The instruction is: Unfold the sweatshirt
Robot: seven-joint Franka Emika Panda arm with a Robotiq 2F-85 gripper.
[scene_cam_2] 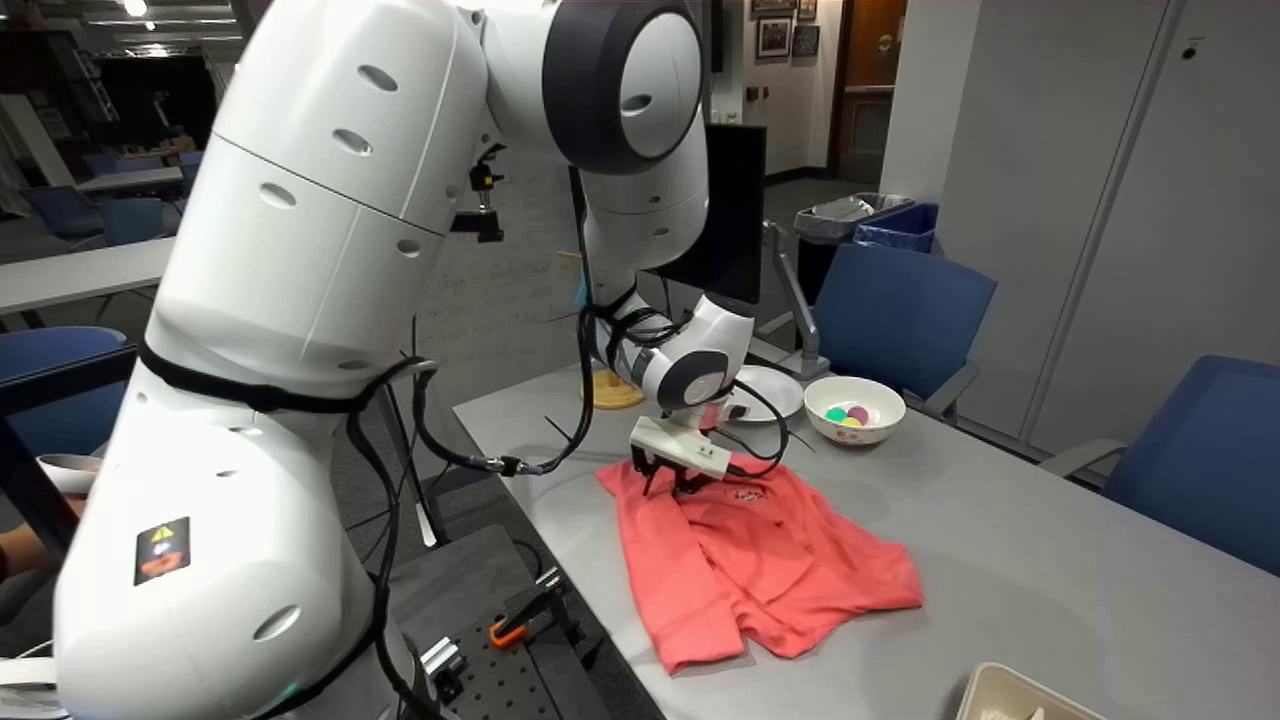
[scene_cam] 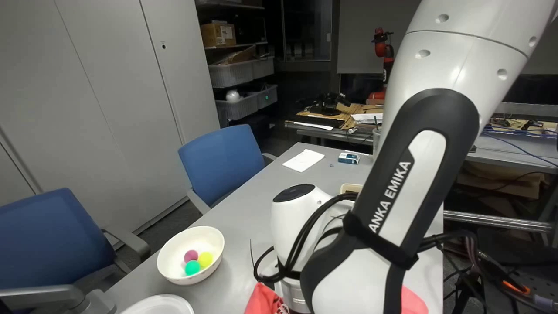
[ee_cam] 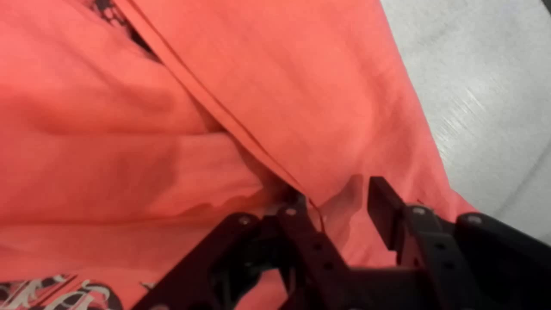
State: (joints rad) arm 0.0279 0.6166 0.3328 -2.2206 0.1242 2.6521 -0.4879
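Task status: unfold the sweatshirt [scene_cam_2: 790, 580], judged partway at best. It lies on the counter [scene_cam_2: 1060, 560], its body covering a broad patch, with the dark print [scene_cam_2: 748, 494] showing just beside the end effector [ee_cam: 338, 202]. Not done: a layer [ee_cam: 292, 103], perhaps a sleeve, lies folded over one side, its free edge running diagonally in the wrist view; the cloth next to it is rumpled. End effector: jaws apart, straddling that free edge, one finger [ee_cam: 303, 228] beside it and the other over the layer; no cloth seen pinched. Whether a fingertip is tucked underneath is too dark to tell. Left to do, as judged: grip the layer, draw it outward, smooth the rest. Edges: in an exterior view the counter's edge on the side of the arm [scene_cam_2: 240, 520] runs near the folded side, so a long pull that way could drape cloth over it. The plate [scene_cam_2: 781, 392] and, just beside it, the bowl [scene_cam_2: 868, 436] stand past the end effector; a low swing there might catch them. More room appears toward the blue chairs [scene_cam_2: 1215, 470] and the tray [scene_cam_2: 982, 675], both well apart from the fabric.
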